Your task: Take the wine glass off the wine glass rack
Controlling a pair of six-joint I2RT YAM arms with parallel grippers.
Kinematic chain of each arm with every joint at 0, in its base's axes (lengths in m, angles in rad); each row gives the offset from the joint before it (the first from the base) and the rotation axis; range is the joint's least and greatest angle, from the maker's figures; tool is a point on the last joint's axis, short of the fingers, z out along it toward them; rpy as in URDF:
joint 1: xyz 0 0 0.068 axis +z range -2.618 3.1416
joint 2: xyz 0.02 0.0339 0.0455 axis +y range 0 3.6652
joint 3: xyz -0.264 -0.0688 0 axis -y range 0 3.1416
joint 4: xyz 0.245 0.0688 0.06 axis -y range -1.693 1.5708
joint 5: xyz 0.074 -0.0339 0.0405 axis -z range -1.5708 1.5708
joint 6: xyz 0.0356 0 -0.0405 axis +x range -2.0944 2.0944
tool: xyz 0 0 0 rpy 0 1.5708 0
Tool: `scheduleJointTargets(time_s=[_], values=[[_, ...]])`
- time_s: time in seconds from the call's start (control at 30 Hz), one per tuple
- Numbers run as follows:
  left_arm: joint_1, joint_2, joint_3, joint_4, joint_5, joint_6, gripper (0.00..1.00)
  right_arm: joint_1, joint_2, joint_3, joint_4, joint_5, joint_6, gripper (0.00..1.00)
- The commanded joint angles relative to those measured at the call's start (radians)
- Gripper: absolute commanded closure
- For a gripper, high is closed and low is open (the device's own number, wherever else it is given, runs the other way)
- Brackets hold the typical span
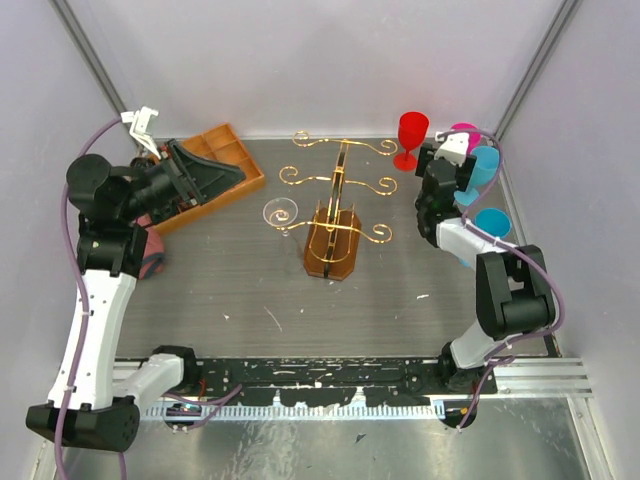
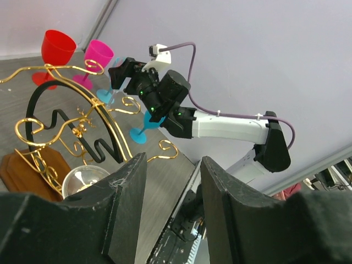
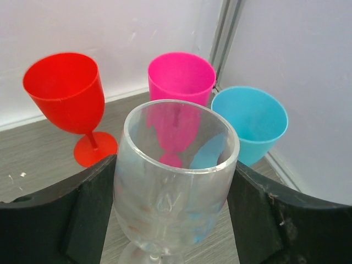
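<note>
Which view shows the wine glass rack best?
Top external: the whole wine glass rack shows, base and arms. Left wrist catches it side-on, partly hidden behind the left gripper; right wrist shows none of it.

right gripper [image 3: 173, 176]: grips clear wine glass [image 3: 176, 203] | behind: red glass [image 3: 63, 91], pink glass [image 3: 181, 77], blue glass [image 3: 250, 121]

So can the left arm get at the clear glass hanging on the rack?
Probably yes: the left gripper is open and empty, pointed at the rack side where the clear glass hangs, and nothing stands between them.
</note>
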Motion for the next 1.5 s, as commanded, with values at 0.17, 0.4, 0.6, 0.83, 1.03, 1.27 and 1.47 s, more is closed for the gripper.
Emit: scheduleJointTargets(time_s=[0.17, 0.4, 0.6, 0.83, 1.03, 1.27, 1.47], values=[[0.001, -0.035, -0.048, -0.033, -0.025, 0.039, 0.49, 0.009, 0.06, -0.108, 0.351, 0.035, 0.004, 0.5], [0.001, -0.038, -0.047, -0.046, -0.036, 0.05, 0.49, 0.011, 0.127, -0.145, 0.461, 0.046, -0.028, 0.5], [0.001, -0.035, -0.04, -0.072, -0.039, 0.067, 0.49, 0.026, 0.2, -0.141, 0.564, 0.077, -0.104, 0.48], [0.001, -0.034, -0.047, -0.085, -0.048, 0.075, 0.49, 0.067, 0.293, -0.16, 0.761, 0.176, -0.226, 0.34], [0.001, -0.032, -0.043, -0.101, -0.047, 0.088, 0.49, 0.084, 0.326, -0.156, 0.786, 0.208, -0.231, 0.1], [0.002, -0.033, -0.046, -0.121, -0.042, 0.103, 0.49, 0.084, 0.279, -0.147, 0.633, 0.178, -0.12, 0.0], [0.001, -0.029, -0.05, -0.14, -0.056, 0.128, 0.49, 0.085, 0.147, -0.173, 0.465, 0.153, -0.046, 0.0]])
